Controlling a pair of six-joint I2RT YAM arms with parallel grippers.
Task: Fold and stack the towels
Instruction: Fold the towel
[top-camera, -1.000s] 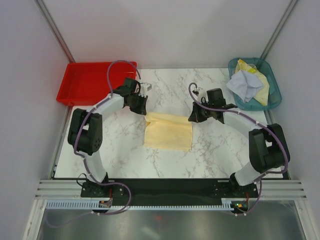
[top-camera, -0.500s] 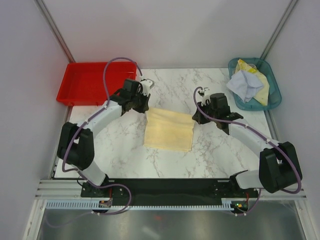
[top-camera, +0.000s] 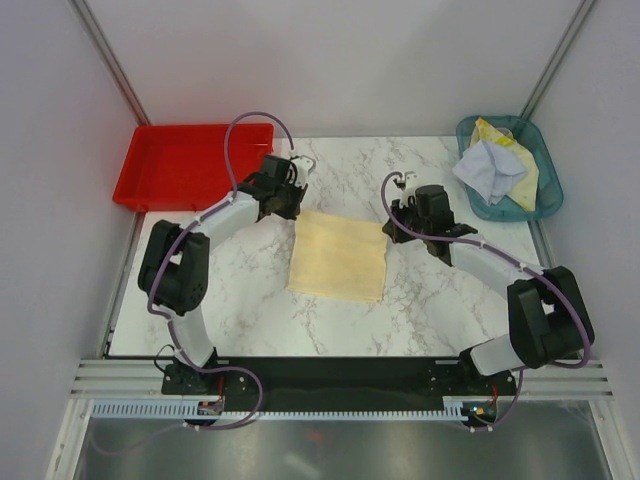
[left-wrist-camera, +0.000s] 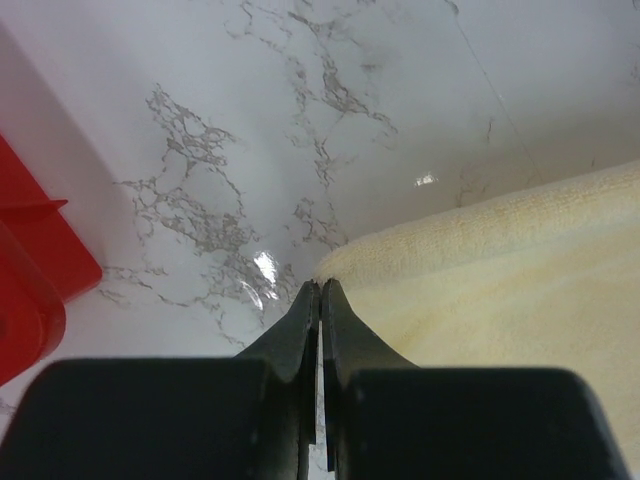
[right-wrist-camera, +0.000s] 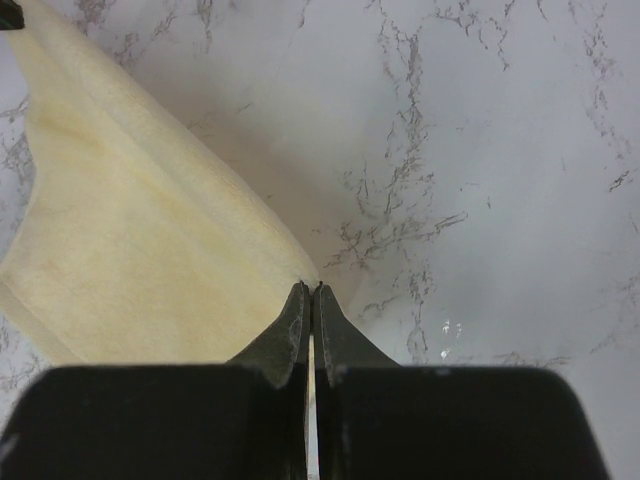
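Note:
A cream-yellow towel (top-camera: 338, 255) is in the middle of the marble table, its far edge held up by both grippers. My left gripper (top-camera: 293, 212) is shut on its far left corner, and the left wrist view shows the jaws (left-wrist-camera: 320, 285) pinched together right at the edge of the cloth (left-wrist-camera: 500, 290). At the far right corner my right gripper (top-camera: 392, 225) is shut too, its tips (right-wrist-camera: 310, 288) meeting on the corner of the cloth (right-wrist-camera: 130, 260). More towels, a pale lavender one (top-camera: 487, 168) over a yellow one (top-camera: 522, 172), are heaped in a teal basket (top-camera: 545, 150).
A red tray (top-camera: 185, 165) stands at the table's far left corner, and its rim (left-wrist-camera: 30, 290) shows to the left in the left wrist view. The teal basket sits at the far right corner. Grey walls close in the table on three sides.
Both grippers have moved away from the arm bases, drawing the towel's far edge with them. The towel now looks longer and smoother.

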